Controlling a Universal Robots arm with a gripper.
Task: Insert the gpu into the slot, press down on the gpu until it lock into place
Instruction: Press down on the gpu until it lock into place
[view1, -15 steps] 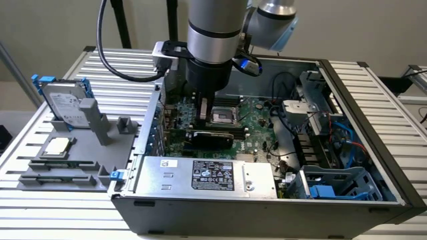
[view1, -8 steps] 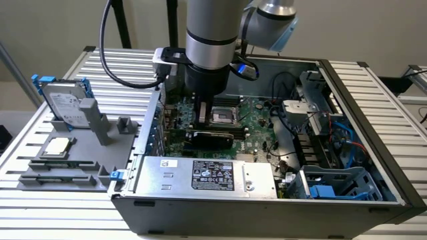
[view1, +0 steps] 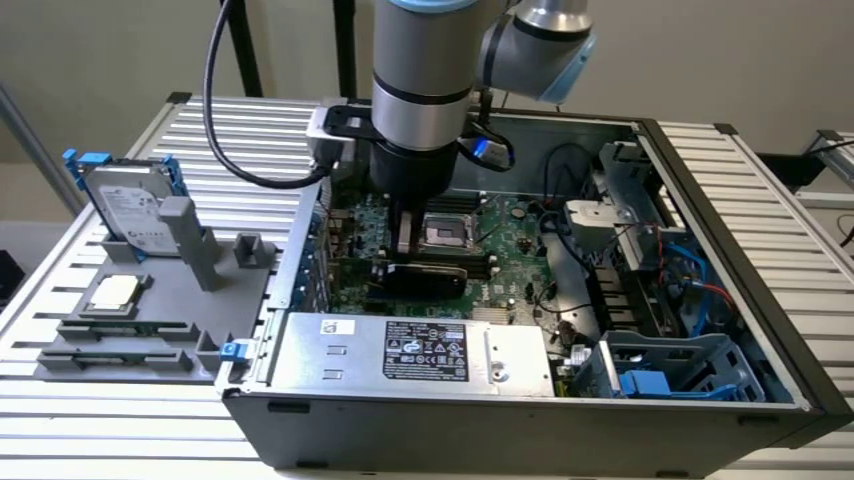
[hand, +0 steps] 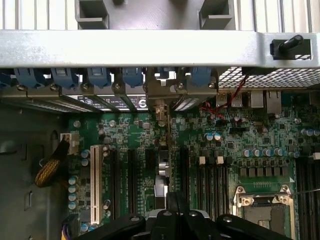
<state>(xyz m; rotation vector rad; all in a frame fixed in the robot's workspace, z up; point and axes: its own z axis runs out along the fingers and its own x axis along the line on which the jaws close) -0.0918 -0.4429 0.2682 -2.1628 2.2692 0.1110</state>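
My gripper (view1: 411, 260) reaches straight down into the open computer case and is shut above the gpu (view1: 424, 279), a black card standing on edge over the green motherboard (view1: 514, 235). In the wrist view the gpu (hand: 161, 170) shows edge-on as a thin strip. It runs from the gripper (hand: 172, 209) to its metal bracket (hand: 160, 107) at the case's rear wall. The card sits low against the board, between the black expansion slots. The blue slot is hidden under the card, so I cannot tell how deep the card sits.
The silver power supply (view1: 414, 350) lies close in front of the card. The CPU socket (hand: 265, 212) and black memory slots (hand: 212, 177) lie beside it, and a white slot (hand: 95, 180) on the other side. Cables and a blue drive cage (view1: 667, 375) fill the exterior view's right. A hard drive (view1: 127, 205) stands outside on a grey fixture.
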